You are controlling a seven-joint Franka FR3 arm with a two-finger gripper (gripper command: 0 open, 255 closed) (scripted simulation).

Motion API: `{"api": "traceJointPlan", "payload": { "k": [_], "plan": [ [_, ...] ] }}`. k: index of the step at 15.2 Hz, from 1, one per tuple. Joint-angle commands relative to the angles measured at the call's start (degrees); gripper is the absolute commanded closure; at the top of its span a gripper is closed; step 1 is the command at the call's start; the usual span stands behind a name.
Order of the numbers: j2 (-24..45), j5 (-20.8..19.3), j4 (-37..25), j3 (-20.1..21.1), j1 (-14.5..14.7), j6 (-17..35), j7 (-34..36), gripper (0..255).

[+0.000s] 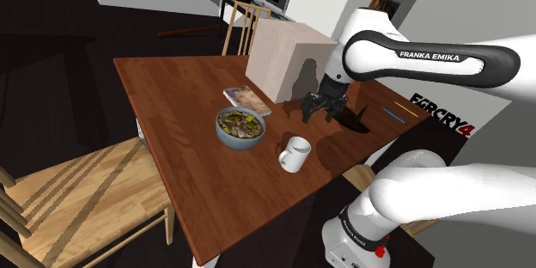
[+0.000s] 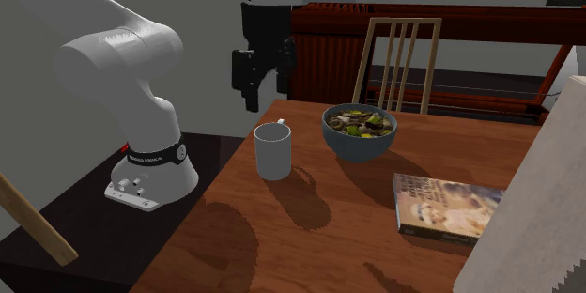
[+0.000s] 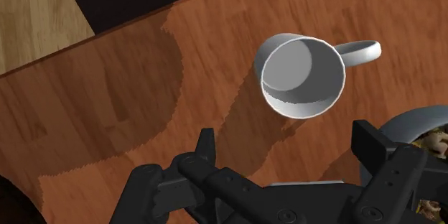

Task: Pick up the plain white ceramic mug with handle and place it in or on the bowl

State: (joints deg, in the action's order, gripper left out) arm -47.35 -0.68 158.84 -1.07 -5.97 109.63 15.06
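- Gripper point(image 3: 287, 138) fingers stand wide apart with nothing clasped between them; in the second exterior view the gripper point(image 2: 268, 80) hangs above the table edge, clear of the surface.
- White mug point(image 3: 301, 75) sits upright on the wooden table point(image 3: 108, 115), apart from the fingertips and untouched by them.
- Mug handle is on the side toward the bowl point(image 3: 413, 122).
- In the shoulder view the mug point(image 1: 295, 154) stands near the grey-blue bowl point(image 1: 232, 140), not touching it; the gripper point(image 1: 322, 107) is above and beyond it.
- Bowl point(image 2: 359, 144) holds mixed food and stands just beside the mug point(image 2: 272, 150).
- Book point(image 2: 443, 207) lies flat on the table point(image 2: 329, 244).
- Beige box stands behind the book point(image 1: 246, 99).
- Wooden chair point(image 1: 77, 189) stands at the table's side.
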Motion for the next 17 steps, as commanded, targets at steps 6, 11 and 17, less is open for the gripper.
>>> {"api": "traceJointPlan", "payload": {
  "k": [6, 11, 17],
  "plan": [
    [0.65, 1.93, 9.36, 0.31, -1.11, 8.19, 4.2, 0],
    [3.06, 2.07, 12.2, 0.35, -0.97, 13.44, 4.16, 0],
    [3.39, 2.08, 12.51, 0.35, -0.96, 14.08, 4.15, 0]
  ]
}}
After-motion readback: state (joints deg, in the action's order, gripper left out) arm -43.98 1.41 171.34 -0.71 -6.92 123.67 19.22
